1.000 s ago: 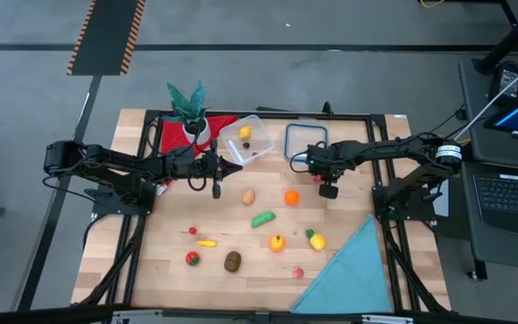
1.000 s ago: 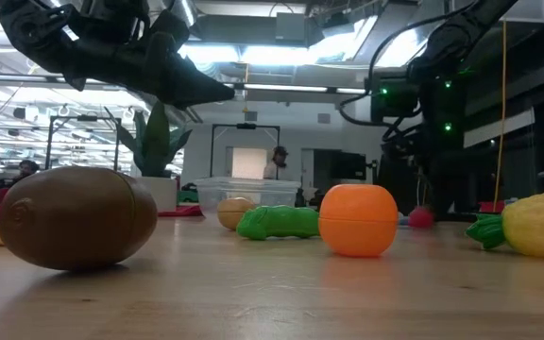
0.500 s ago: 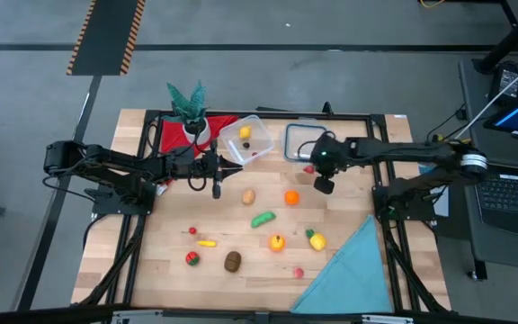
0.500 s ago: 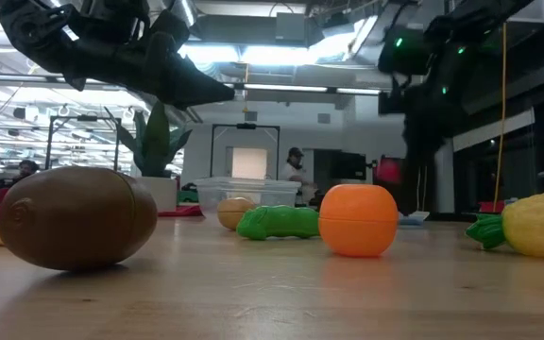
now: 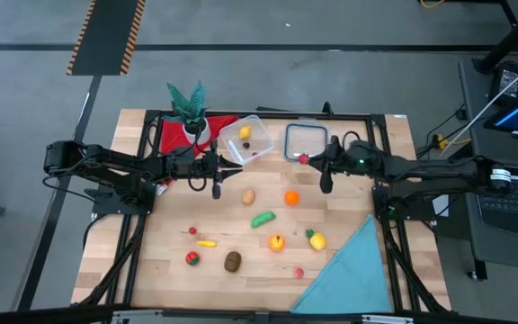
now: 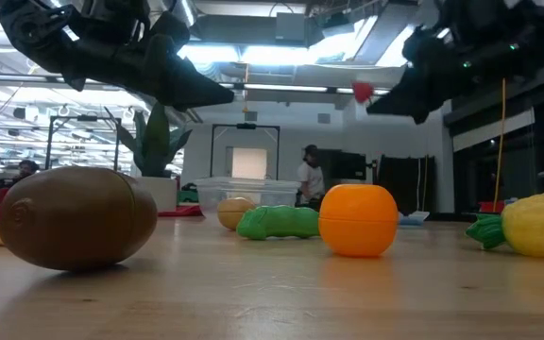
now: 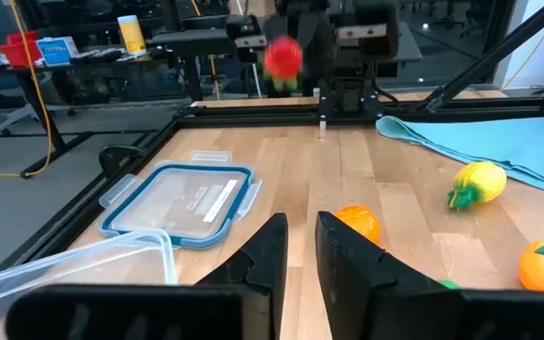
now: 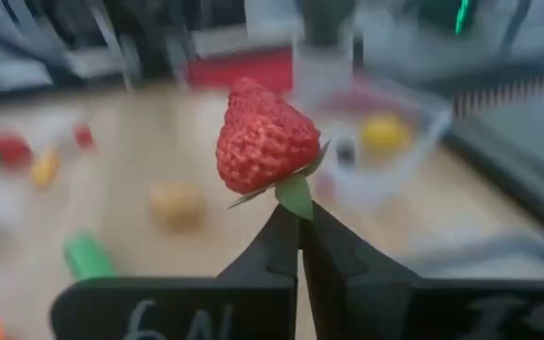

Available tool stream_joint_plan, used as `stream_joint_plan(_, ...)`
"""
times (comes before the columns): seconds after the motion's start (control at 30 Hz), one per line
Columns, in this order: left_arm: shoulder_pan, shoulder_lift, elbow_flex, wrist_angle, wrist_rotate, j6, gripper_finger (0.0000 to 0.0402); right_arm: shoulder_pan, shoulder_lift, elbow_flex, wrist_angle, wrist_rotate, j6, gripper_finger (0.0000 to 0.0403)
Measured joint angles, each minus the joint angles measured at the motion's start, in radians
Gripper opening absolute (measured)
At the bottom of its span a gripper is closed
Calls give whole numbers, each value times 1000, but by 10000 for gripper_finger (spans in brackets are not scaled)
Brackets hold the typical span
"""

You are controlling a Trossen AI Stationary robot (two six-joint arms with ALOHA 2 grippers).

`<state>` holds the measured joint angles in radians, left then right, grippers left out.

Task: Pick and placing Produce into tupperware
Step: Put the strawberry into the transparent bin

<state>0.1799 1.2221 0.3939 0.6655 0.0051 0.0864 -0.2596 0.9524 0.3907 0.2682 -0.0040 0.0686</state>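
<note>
My right gripper (image 5: 309, 160) hovers above the table beside the lid and is shut on a red strawberry (image 8: 264, 142), also seen as a strawberry (image 6: 362, 92) high over the table. The clear tupperware (image 5: 245, 139) stands at the far middle with a yellow piece and some small dark ones inside. My left gripper (image 7: 300, 247) is level just in front of the tupperware's near edge, its fingers a narrow gap apart with nothing between. Loose produce lies on the table: a tan piece (image 5: 249, 195), an orange (image 5: 291, 197), a green pod (image 5: 263, 219), a brown kiwi (image 5: 233, 261) and several more. My right gripper pinches the strawberry's green leaf (image 8: 296, 195) at its stem end between the two fingertips (image 8: 281, 231). The fingers lie almost level, coming from the table's right side. The berry sticks out beyond the tips, lifted clear of the table.
The flat lid (image 5: 304, 141) with a blue-grey rim lies right of the tupperware. A potted plant (image 5: 187, 103) and a red cloth (image 5: 174, 135) sit at the far left. A blue cloth (image 5: 349, 270) covers the near right corner. A person stands in the room behind.
My right gripper has risen from the table with the strawberry and tipped from pointing down to almost level. Its tips have swung toward the far edge, next to the lid. The strawberry is lifted clear of the table.
</note>
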Motion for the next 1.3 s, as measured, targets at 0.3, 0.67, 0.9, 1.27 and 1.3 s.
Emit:
stream_joint_plan(0.3,0,0,0,0,0,0,50,1,2,-147,385,1,0,8)
stream_joint_plan(0.67,0,0,0,1,0,-37,20,1,60,-152,481,0,-39,6)
stream_joint_plan(0.9,0,0,0,4,0,-41,6,1,160,-152,554,-1,-51,6)
stream_joint_plan(1.27,0,0,0,21,-56,55,49,1,223,-120,558,-27,-105,6)
stream_joint_plan(1.3,0,0,0,25,-66,55,62,1,232,-113,559,-37,-106,6)
